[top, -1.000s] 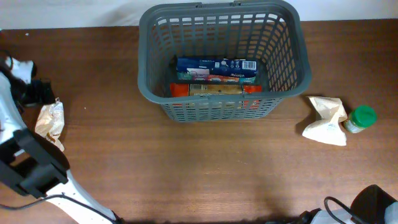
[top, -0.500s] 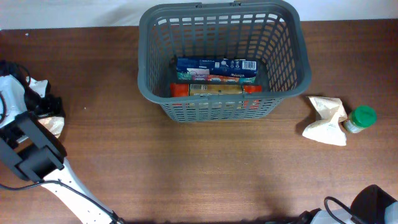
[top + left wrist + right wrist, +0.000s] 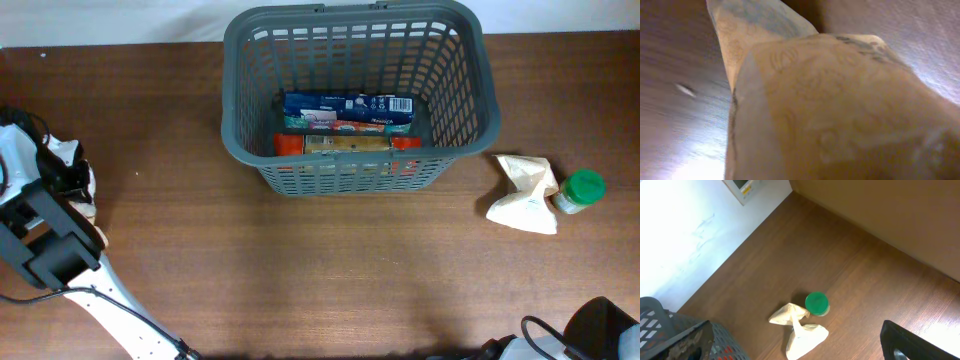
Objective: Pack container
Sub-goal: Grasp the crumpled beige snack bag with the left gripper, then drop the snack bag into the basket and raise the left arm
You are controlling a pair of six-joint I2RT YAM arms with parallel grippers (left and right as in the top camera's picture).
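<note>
The table [image 3: 330, 270] is brown wood with a fine grain and a soft sheen under the light. The container [image 3: 340, 178] is dark grey plastic, smooth and matt, and the boxes [image 3: 347, 104] in it look like slightly glossy printed card. The pale tan wrapper [image 3: 830, 110] is thin and creased, paper or film.

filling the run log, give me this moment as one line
left claw: at tan pouch, gripping it | container: boxes inside | outside: white bag, green-lid jar | right arm: off to the side
</note>
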